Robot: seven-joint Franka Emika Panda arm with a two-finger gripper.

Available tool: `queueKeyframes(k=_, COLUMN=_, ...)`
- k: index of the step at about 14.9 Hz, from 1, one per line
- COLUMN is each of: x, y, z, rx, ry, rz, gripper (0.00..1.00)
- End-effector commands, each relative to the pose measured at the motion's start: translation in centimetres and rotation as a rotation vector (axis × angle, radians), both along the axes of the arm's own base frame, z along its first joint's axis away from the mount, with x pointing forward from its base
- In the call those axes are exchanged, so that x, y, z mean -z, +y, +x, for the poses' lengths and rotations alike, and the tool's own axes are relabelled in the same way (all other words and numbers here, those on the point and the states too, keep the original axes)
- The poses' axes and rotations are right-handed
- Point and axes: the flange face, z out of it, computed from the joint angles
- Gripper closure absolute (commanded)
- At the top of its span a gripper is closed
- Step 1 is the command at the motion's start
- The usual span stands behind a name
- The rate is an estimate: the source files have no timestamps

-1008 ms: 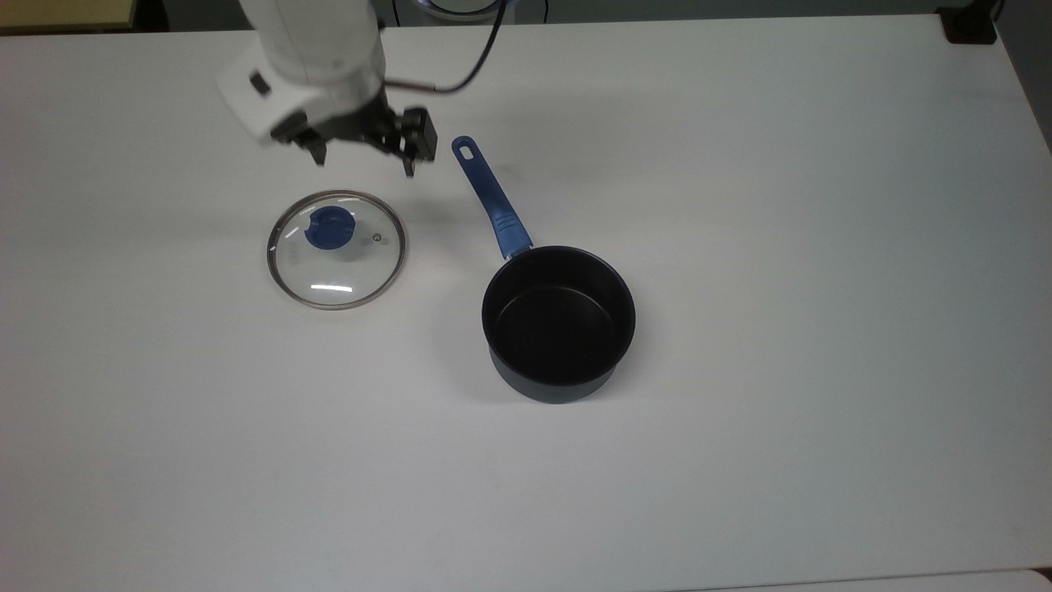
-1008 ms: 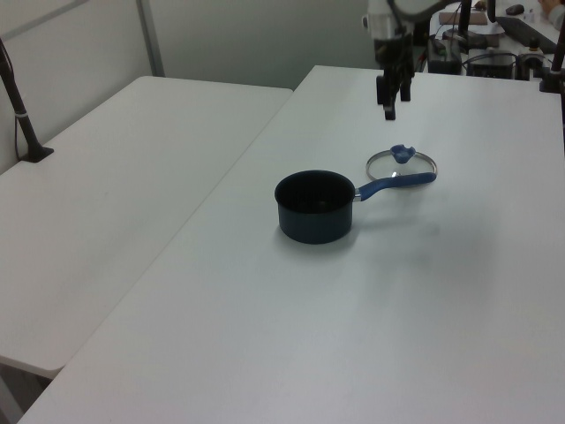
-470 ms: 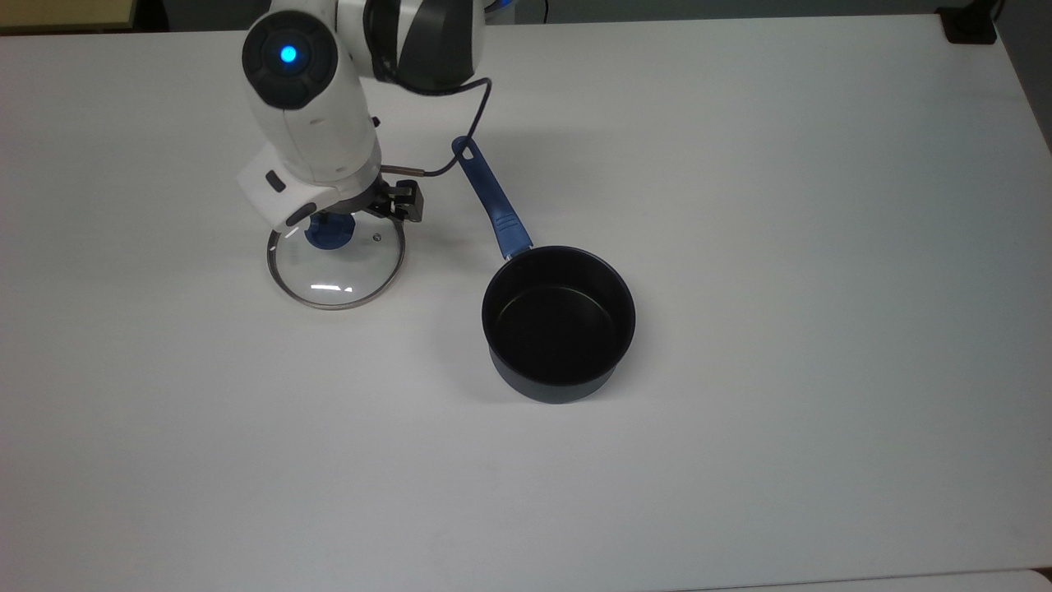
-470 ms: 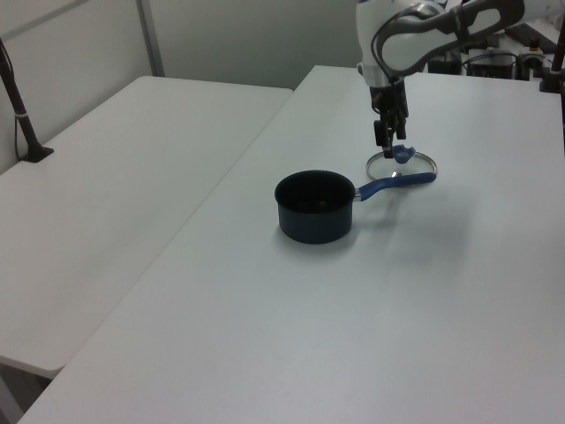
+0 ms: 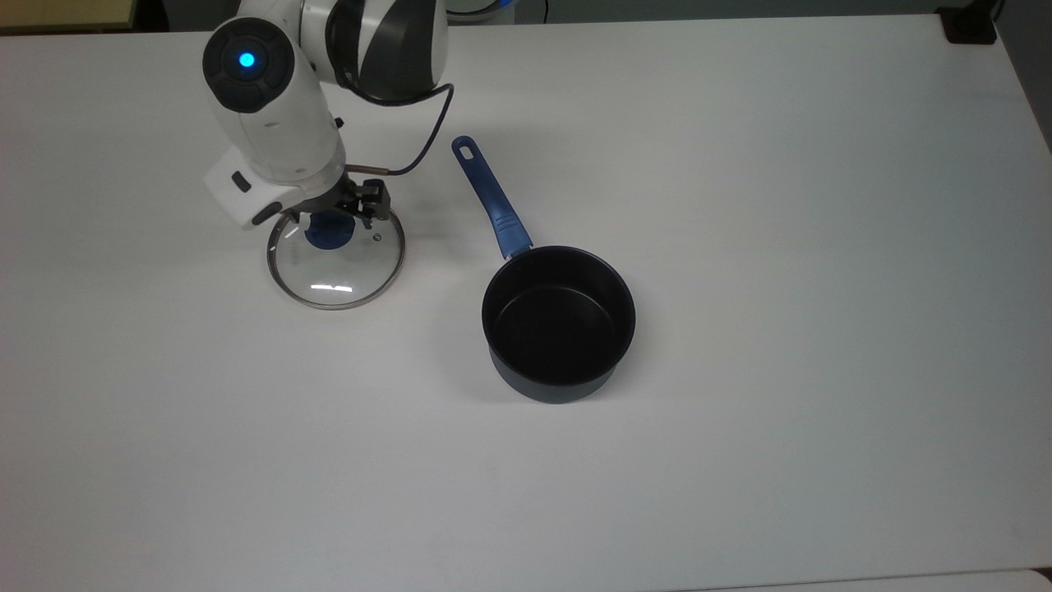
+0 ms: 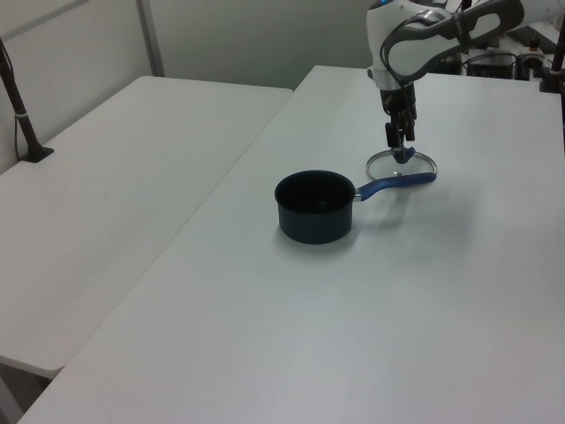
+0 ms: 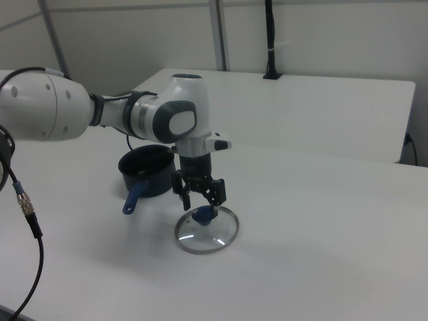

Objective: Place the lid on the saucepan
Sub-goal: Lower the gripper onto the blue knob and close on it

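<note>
**Gripper at lid knob, saucepan uncovered**

Top view, left to right: white arm ending in black two-finger gripper [image 5: 331, 215] directly over blue knob of round clear glass lid with metal rim [image 5: 336, 260], flat on white table [image 5: 740, 247]. Well apart toward the top view's right: small dark navy saucepan [image 5: 559, 322], upright, empty, long blue handle with end hole angled toward the top view's upper left.

Left view: saucepan [image 6: 315, 206] nearer, lid [image 6: 402, 165] behind handle, gripper [image 6: 400, 148] low over knob.

Right view: fingers [image 7: 215, 208] spread, straddling knob, not clamped; lid [image 7: 207, 229] in front of saucepan [image 7: 147, 172].
</note>
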Motion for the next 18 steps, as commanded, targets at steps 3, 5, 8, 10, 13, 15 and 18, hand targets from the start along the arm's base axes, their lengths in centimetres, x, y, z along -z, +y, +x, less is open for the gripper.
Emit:
queueKeyframes(k=3, x=1.4, y=-0.8, z=-0.8, rx=-0.019, ry=-0.021, rz=-0.025, gripper=0.17)
queueKeyframes(k=5, x=1.4, y=-0.6, z=-0.8, rx=-0.018, ry=-0.022, rz=-0.026, gripper=0.31)
queueKeyframes(k=8, x=1.1, y=-0.6, z=-0.7, rx=-0.015, ry=-0.025, rz=-0.025, gripper=0.52)
queueKeyframes(k=10, x=0.9, y=-0.6, z=-0.7, rx=-0.014, ry=-0.025, rz=-0.023, gripper=0.61)
queueKeyframes(k=13, x=-0.7, y=-0.7, z=-0.7, rx=-0.005, ry=-0.037, rz=-0.02, gripper=0.69)
queueKeyframes(k=15, x=-2.9, y=-0.7, z=-0.3, rx=0.002, ry=-0.029, rz=-0.015, gripper=0.69)
queueKeyframes(k=18, x=-8.0, y=-1.7, z=0.6, rx=0.02, ry=-0.033, rz=-0.017, gripper=0.69)
